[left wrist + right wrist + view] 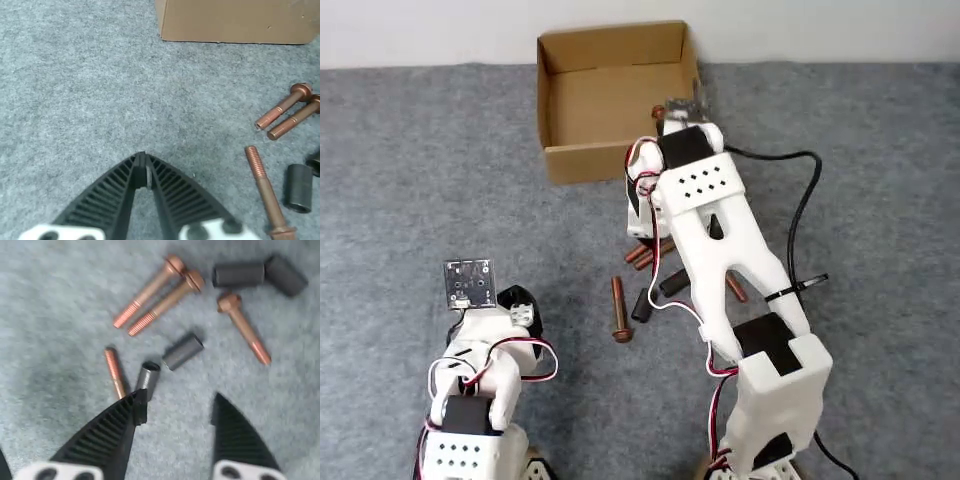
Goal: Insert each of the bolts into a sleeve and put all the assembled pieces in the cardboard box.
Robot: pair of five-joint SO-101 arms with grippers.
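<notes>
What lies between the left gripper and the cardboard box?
Just bare carpet separates the left gripper from the cardboard box, in the left wrist view.

Cardboard box point(582, 163): open-topped, upright, at the far side of the worktop point(420, 150).
Bolts point(145, 292): I count four outside the box, copper-coloured, lying flat; two side by side, two apart.
Sleeves point(182, 351): four dark cylinders on their sides, loose among the bolts.

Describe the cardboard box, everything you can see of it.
The cardboard box is a shallow, squarish tray of plain brown card, open on top, four upright walls, no lid showing. What shows of its floor has a copper-coloured bolt on it. It sits flat on the grey felt-like table, at the far edge. The right arm overlaps its near right corner; whether they touch cannot be told.
</notes>
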